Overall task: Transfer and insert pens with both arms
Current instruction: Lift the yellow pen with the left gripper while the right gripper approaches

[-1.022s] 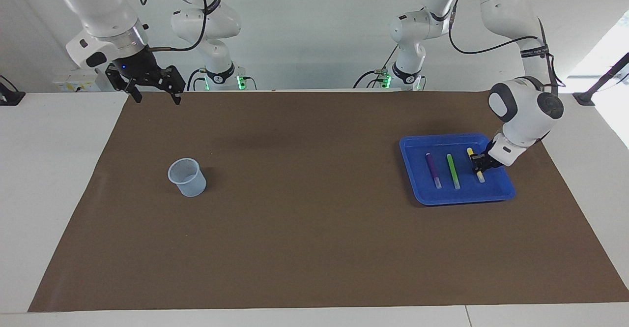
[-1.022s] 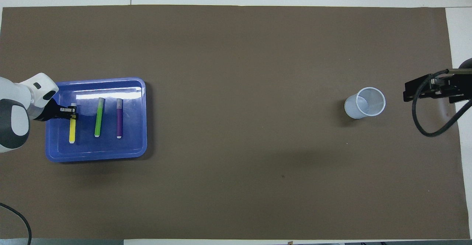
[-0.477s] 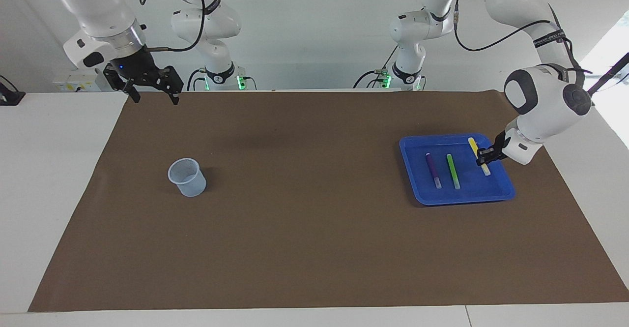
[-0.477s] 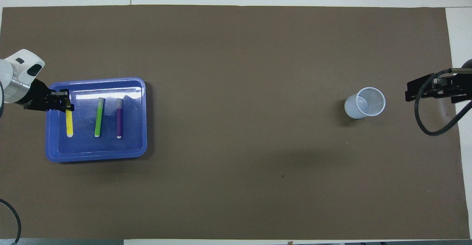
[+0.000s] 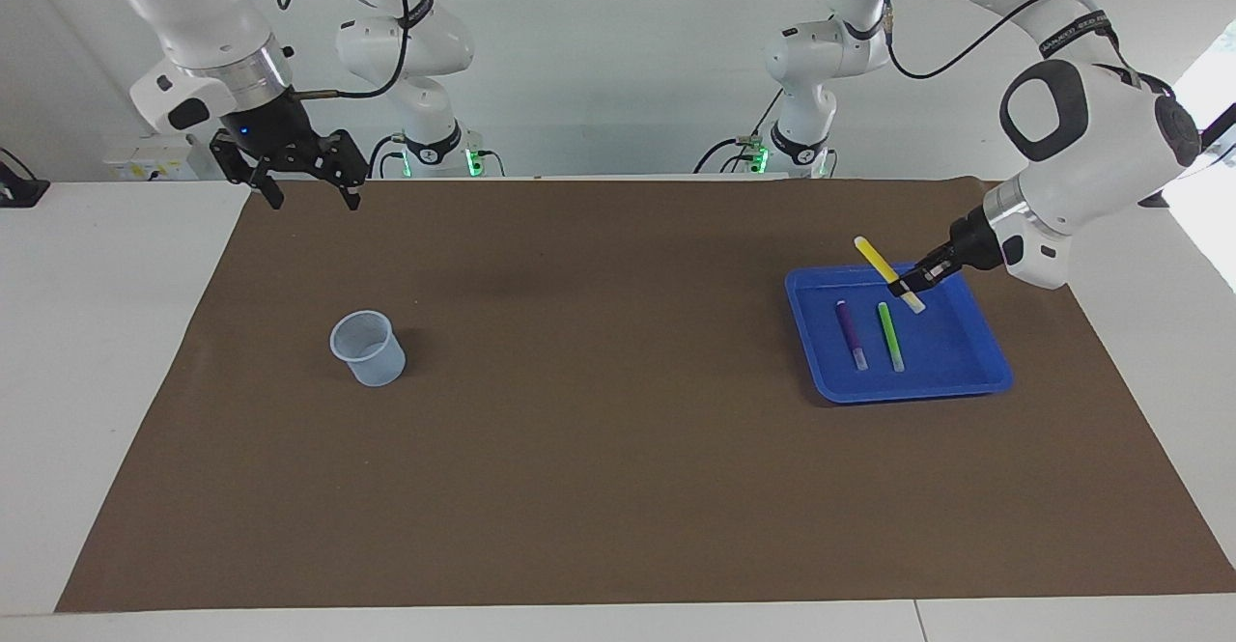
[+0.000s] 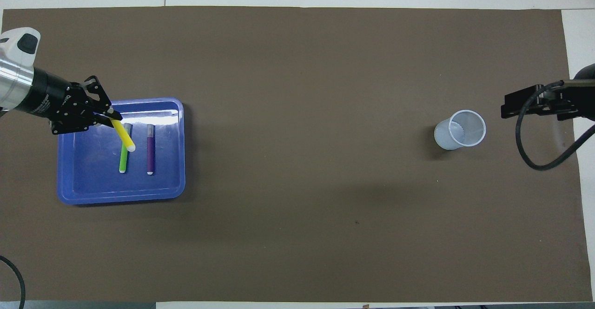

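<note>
My left gripper (image 5: 907, 287) (image 6: 110, 114) is shut on the yellow pen (image 5: 875, 259) (image 6: 123, 134) near its whitish end. It holds the pen tilted in the air over the blue tray (image 5: 995, 372) (image 6: 181, 160). The green pen (image 5: 890, 336) (image 6: 123, 160) and the purple pen (image 5: 851, 335) (image 6: 150, 148) lie side by side in the tray. My right gripper (image 5: 304, 183) hangs open and holds nothing, over the mat's edge at the right arm's end, where that arm waits.
A translucent plastic cup (image 5: 368, 348) (image 6: 460, 130) stands upright on the brown mat (image 5: 599, 430) toward the right arm's end. The white bases of my two arms, with green lights, stand at the table's edge.
My left gripper has lifted the yellow pen out of the tray, tilted it, and swung it over the green pen. The right gripper has barely moved.
</note>
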You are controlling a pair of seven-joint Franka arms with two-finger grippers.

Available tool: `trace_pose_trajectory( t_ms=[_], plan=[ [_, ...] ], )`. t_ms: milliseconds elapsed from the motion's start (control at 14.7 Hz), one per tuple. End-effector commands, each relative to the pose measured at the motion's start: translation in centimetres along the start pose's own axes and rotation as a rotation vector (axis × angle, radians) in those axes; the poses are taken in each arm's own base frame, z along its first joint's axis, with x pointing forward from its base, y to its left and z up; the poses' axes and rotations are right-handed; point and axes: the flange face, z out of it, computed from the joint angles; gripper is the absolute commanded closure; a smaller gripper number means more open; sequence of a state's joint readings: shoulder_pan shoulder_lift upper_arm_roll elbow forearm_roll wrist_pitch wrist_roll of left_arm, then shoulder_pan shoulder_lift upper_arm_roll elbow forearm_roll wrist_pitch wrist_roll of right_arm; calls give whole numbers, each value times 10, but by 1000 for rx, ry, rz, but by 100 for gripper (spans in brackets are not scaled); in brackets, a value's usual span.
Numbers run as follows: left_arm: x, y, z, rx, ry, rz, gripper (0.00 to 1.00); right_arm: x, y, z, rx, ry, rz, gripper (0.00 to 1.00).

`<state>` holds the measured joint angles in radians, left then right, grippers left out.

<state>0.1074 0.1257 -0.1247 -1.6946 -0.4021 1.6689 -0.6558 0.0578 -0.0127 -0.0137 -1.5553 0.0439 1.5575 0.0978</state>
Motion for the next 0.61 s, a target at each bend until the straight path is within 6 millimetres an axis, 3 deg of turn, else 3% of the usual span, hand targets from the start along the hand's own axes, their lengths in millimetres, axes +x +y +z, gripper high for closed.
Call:
trace_pose_trajectory(
  t_ms=[0, 272, 545],
  plan=[
    [-42, 18, -13, -73, -62, -187, 100, -1, -37, 4, 73, 28, 23, 0],
    [-88, 42, -8, -121, -168, -449, 100, -5, -104, 5, 252, 31, 189, 0],
    [-127, 50, 17, -167, -329, -651, 100, -17, -166, 1, 450, -11, 341, 0]
  ],
)
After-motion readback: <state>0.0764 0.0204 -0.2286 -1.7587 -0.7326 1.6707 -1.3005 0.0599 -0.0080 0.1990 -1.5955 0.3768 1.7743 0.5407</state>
